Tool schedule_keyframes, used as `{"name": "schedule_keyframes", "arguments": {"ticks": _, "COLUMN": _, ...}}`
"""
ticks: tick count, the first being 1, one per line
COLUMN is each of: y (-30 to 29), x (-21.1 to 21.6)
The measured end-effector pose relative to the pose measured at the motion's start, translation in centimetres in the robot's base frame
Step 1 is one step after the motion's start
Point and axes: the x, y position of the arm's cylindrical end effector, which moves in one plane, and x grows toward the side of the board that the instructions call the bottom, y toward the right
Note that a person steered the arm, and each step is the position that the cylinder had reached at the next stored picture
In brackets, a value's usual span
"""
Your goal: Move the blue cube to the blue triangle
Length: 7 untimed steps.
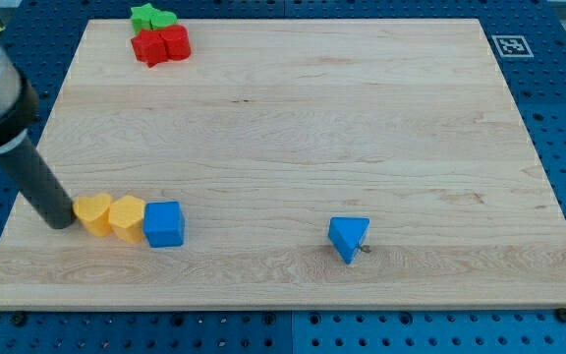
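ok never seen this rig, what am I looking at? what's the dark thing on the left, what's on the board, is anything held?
There is one camera, looking down at a wooden board from the side; it is fixed in place. The dark thing is a robot arm that ends in a plain rod, with no gripper. It only pushes, so nothing is held. My tip sits at the view's left end of a row: two yellow blocks, then the blue cube, all touching. The blue triangle lies apart, further to the view's right. At the view's top left sit two green blocks and two red blocks, bunched together.
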Motion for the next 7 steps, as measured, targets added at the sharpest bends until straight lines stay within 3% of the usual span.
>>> {"name": "schedule_keyframes", "arguments": {"ticks": 3, "y": 1.4, "x": 3.0}}
{"name": "schedule_keyframes", "arguments": {"ticks": 6, "y": 9.8, "x": 3.0}}
{"name": "schedule_keyframes", "arguments": {"ticks": 7, "y": 9.9, "x": 3.4}}
